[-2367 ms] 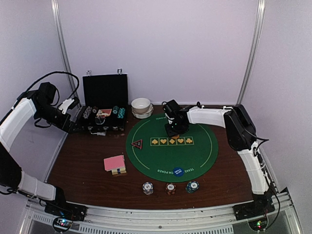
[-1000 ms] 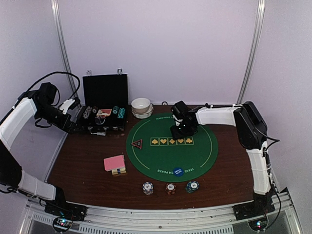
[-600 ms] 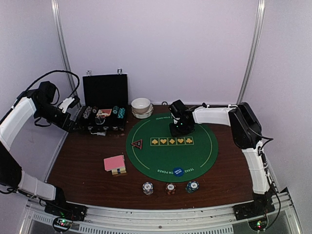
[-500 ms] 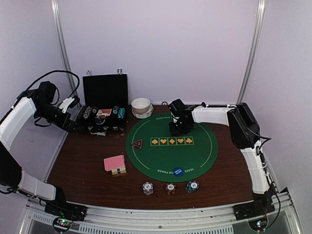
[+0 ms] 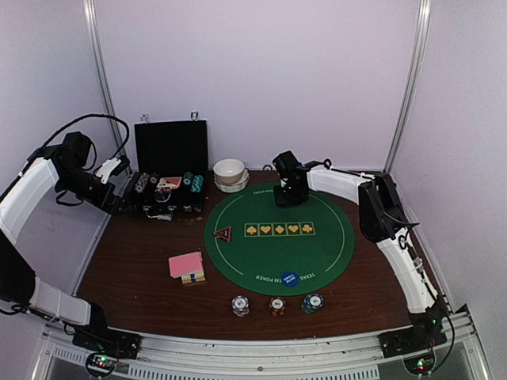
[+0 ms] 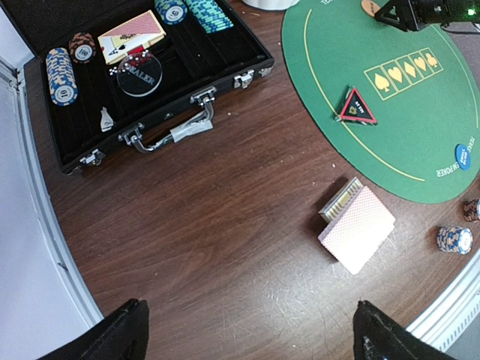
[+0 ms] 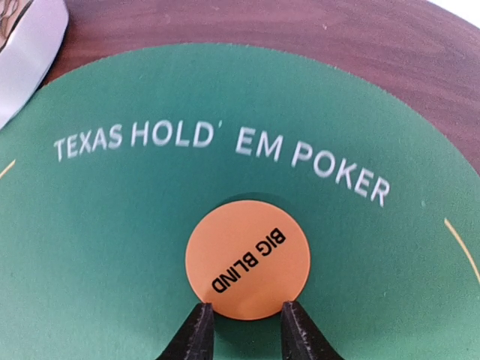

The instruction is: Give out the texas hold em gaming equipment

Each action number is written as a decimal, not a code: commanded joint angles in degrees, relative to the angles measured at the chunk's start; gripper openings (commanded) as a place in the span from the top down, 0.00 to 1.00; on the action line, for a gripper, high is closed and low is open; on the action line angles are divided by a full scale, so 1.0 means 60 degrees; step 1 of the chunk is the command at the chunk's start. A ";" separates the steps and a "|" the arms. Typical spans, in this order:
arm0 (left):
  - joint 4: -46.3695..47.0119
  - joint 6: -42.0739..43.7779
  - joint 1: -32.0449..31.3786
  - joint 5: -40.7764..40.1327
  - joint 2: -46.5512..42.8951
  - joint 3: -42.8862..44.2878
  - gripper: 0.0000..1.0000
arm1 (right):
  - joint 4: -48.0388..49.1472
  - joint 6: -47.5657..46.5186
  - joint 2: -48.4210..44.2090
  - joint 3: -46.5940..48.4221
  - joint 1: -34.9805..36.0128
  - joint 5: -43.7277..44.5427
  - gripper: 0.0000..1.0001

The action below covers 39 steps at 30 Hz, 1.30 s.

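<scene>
An orange disc (image 7: 247,259) marked BIG BLIND sits at the far side of the green poker mat (image 5: 317,253), below the mat's lettering. My right gripper (image 7: 244,319) pushes against its near rim with both fingertips. On the mat also lie a red triangle token (image 5: 223,233) and a blue disc (image 5: 290,279). A pink-backed card deck (image 5: 186,264) rests on the wood left of the mat. Three chip stacks (image 5: 276,305) stand in a row near the front edge. My left gripper (image 6: 247,334) hangs open high above the bare wood at the left.
An open black case (image 5: 168,190) with more chips, cards and a clear dealer button stands at the back left. Stacked white bowls (image 5: 230,174) sit behind the mat's far left rim, close to the right arm.
My right gripper has moved from the mat's suit row toward its far edge and its jaws have narrowed. The left arm has stayed still.
</scene>
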 commanded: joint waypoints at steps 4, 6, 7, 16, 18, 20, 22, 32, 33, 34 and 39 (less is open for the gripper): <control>0.0038 0.0098 0.0071 -0.0025 0.0012 0.0222 0.02 | -0.0688 0.0038 0.0772 0.1582 -0.0114 0.0098 0.67; 0.0039 0.0112 0.0071 -0.0038 -0.0009 0.0204 0.02 | -0.0626 -0.0121 0.0571 0.1487 -0.0073 -0.0003 0.65; 0.0041 0.0113 0.0071 -0.0070 -0.0026 0.0203 0.03 | -0.0579 -0.0218 0.0402 0.1330 -0.0032 -0.0038 0.63; -0.0170 0.0153 0.0069 -0.0060 -0.0082 0.0264 0.02 | 0.0441 -0.1197 -0.3110 -0.3056 0.1174 -0.0438 0.31; -0.0215 0.0171 0.0071 -0.0066 -0.0119 0.0249 0.03 | 0.0640 -0.1299 -0.3919 -0.4187 0.1656 -0.0541 0.26; -0.0244 0.0199 0.0071 -0.0071 -0.0153 0.0222 0.02 | 0.0631 -0.1392 -0.4553 -0.5118 0.2152 -0.0578 0.24; -0.0287 0.0222 0.0071 -0.0085 -0.0196 0.0204 0.02 | 0.0544 -0.1380 -0.5047 -0.5870 0.2567 -0.0742 0.24; -0.0465 0.0231 0.0071 0.0046 -0.0323 0.0214 0.02 | 0.0266 -0.0977 -0.6015 -0.8213 0.4054 -0.0706 0.42; -0.0458 0.0223 0.0071 0.0074 -0.0314 0.0228 0.02 | 0.0269 -0.0968 -0.6002 -0.8299 0.4088 -0.0743 0.43; -0.0471 0.0209 0.0071 0.0078 -0.0335 0.0239 0.02 | 0.0269 -0.0962 -0.5991 -0.8373 0.4105 -0.0758 0.46; -0.0530 0.0179 0.0071 0.0104 -0.0399 0.0301 0.02 | 0.0322 -0.0903 -0.5964 -0.8708 0.4143 -0.0741 0.53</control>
